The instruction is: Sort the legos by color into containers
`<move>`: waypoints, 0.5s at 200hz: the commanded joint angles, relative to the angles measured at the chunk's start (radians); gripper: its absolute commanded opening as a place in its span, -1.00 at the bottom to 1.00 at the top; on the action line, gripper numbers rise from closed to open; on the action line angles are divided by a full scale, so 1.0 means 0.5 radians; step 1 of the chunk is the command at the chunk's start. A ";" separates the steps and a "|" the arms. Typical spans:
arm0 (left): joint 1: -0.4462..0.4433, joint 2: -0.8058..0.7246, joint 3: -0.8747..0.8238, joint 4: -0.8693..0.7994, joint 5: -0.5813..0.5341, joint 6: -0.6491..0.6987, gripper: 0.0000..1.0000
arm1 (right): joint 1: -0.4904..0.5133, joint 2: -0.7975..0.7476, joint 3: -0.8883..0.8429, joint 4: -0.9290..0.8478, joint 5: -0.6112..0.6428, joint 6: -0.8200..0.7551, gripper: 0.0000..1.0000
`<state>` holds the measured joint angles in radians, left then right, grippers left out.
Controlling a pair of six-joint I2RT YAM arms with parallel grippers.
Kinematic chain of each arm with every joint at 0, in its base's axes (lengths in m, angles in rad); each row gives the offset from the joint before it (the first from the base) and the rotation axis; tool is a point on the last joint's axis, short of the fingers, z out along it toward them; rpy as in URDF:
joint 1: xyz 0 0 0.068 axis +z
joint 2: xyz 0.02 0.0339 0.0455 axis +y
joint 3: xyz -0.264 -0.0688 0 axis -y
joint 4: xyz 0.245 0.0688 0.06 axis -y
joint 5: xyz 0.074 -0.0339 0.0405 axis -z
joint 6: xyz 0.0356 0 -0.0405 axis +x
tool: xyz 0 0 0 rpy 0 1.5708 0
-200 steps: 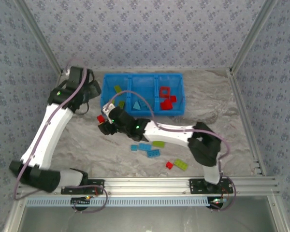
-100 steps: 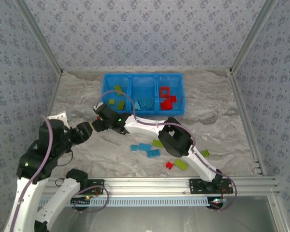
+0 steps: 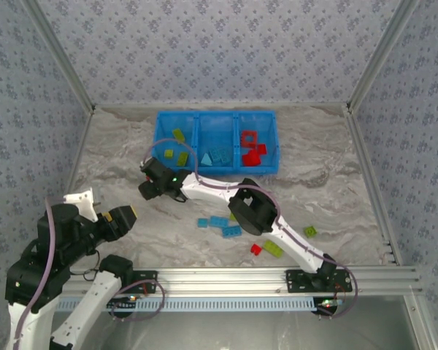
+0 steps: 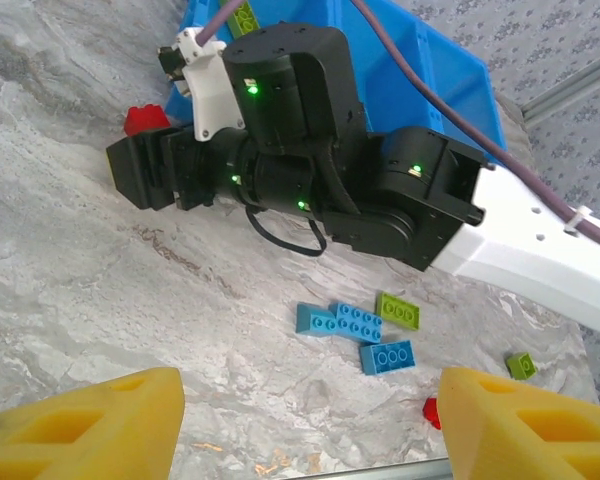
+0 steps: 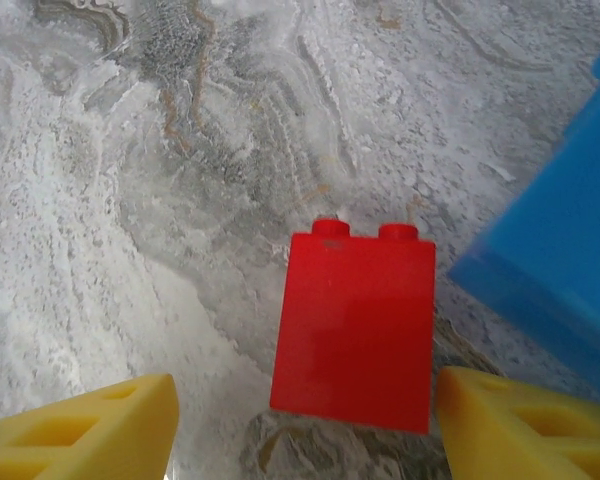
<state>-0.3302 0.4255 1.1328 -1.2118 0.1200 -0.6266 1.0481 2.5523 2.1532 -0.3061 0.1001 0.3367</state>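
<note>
Three compartments of the bin (image 3: 217, 114) hold green, blue and red legos (image 3: 252, 157) overhead; the right arm (image 3: 212, 188) stretches across the table (image 3: 336, 182), loose bricks (image 3: 220, 224) nearer. Left wrist: the left gripper (image 4: 310, 425) gapes wide and empty, facing that arm's black wrist (image 4: 280, 130), which blocks part of the bin. Right wrist: the right gripper (image 5: 305, 425) stands wide either side of a red brick (image 5: 355, 330) lying on the table beside the bin's corner.

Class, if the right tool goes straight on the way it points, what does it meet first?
Probably the red brick on the table, lying just ahead of the right tool.
</note>
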 commanded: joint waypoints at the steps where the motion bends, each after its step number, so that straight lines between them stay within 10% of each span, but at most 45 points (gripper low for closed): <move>1: -0.008 -0.032 0.027 -0.024 0.048 -0.003 0.36 | -0.021 0.111 0.154 -0.099 -0.001 0.054 0.38; 49: -0.008 -0.054 -0.046 0.020 0.060 -0.010 0.36 | -0.046 0.282 0.439 -0.221 0.070 0.091 0.28; 100: -0.008 -0.081 -0.049 0.008 0.078 -0.008 0.36 | -0.038 0.236 0.420 -0.242 0.063 0.104 -0.28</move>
<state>-0.3302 0.3988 1.1023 -1.2095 0.1425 -0.6300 1.0267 2.6694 2.3459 -0.3817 0.1162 0.3809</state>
